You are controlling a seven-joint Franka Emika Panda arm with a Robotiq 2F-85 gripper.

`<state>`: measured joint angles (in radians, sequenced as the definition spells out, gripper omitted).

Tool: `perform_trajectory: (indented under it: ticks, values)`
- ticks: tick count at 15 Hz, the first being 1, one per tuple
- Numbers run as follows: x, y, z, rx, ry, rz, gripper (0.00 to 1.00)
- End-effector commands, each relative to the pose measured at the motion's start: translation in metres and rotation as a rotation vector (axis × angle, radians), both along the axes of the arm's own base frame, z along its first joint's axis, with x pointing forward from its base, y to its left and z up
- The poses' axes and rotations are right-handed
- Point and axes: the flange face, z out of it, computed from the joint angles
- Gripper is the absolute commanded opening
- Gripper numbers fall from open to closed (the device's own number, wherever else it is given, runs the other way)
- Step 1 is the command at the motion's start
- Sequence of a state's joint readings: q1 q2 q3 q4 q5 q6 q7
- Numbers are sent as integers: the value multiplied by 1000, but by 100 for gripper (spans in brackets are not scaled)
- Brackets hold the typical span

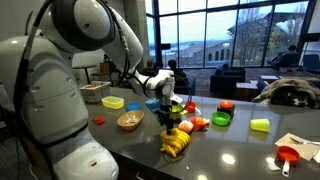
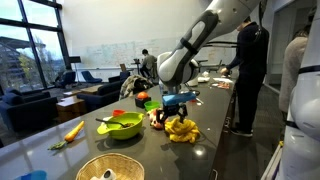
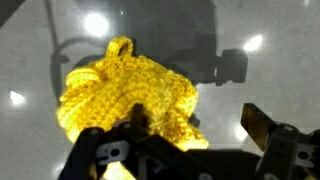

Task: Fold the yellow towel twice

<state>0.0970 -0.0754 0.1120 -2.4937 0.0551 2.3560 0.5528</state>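
Note:
The yellow towel lies bunched in a heap on the dark glossy counter, seen in both exterior views. In the wrist view it fills the left and middle, ribbed and crumpled, with a loop sticking up at its far end. My gripper hangs just above the heap. Its fingers are spread wide: one finger is over the towel's near edge, the other stands over bare counter to the right. It holds nothing.
A wicker bowl, a flat yellow container, a green bowl, a yellow-green cup and a red cup stand around the towel. Small toy foods lie beside it. A person stands behind the counter.

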Motion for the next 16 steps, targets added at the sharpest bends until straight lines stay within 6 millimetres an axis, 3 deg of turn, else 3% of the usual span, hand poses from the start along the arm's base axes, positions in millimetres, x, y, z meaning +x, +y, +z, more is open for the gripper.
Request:
perform_trajectory:
  ticks: [1, 9, 12, 16]
  values:
    - [-9, 2, 26, -26, -17, -22, 100]
    - [-7, 5, 42, -19, -36, -25, 100]
    - [4, -15, 54, -11, -89, -87, 100]
    - [22, -60, 82, -2, -173, -186, 100]
